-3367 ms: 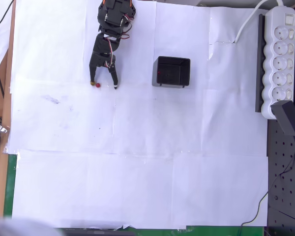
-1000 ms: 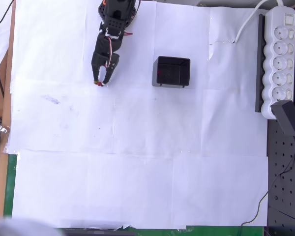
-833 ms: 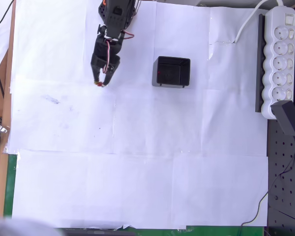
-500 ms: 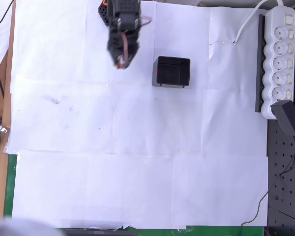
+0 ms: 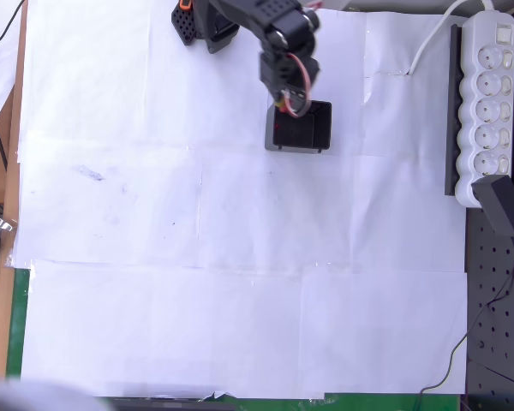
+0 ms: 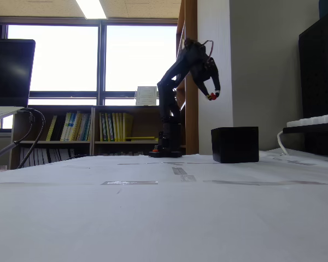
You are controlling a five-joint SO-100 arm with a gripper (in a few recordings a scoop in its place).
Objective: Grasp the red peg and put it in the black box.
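Holding one red peg (image 6: 211,96), the gripper (image 6: 212,96) hangs high above the one black box (image 6: 235,144)

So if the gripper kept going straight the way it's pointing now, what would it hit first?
The gripper, shut on the red peg, points downward from well above the table. Straight on it would probably meet the black box, near its top rim or opening, though depth is uncertain.

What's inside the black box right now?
The black box looks empty in the overhead view, but the end effector covers one corner. The red peg is held above it, not inside.
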